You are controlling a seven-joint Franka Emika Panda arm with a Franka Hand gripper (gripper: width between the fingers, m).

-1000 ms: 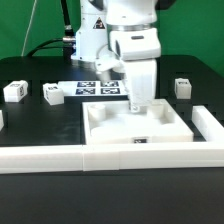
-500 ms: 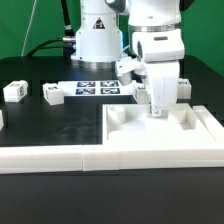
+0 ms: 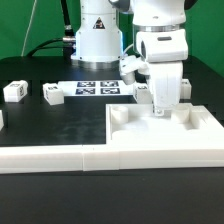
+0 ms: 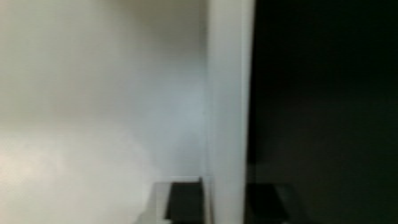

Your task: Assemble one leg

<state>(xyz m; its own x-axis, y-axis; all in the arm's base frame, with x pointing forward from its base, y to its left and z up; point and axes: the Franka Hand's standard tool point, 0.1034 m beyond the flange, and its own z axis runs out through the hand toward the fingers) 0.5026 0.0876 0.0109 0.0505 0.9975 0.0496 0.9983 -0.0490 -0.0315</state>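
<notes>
The large white square panel [image 3: 165, 138] lies on the black table at the exterior view's right, its corner sockets facing up. My gripper [image 3: 160, 112] is down at the panel's rear rim and shut on it. In the wrist view the panel's thin rim [image 4: 228, 100] runs between my two dark fingers [image 4: 185, 202], the gripper [image 4: 228, 198] straddling it. Small white legs with tags stand loose on the table: two at the exterior view's left [image 3: 14, 90] [image 3: 52, 94] and two by my gripper at the right [image 3: 185, 88].
The marker board [image 3: 98, 87] lies at the back by the robot base. A white L-shaped fence [image 3: 60, 158] runs along the table's front and up the right side [image 3: 214, 124]. Another white part shows at the left edge [image 3: 2, 118].
The panel and my gripper slid toward the exterior view's right, up to the right fence, between one second and half a second ago. Since then almost nothing has moved.
</notes>
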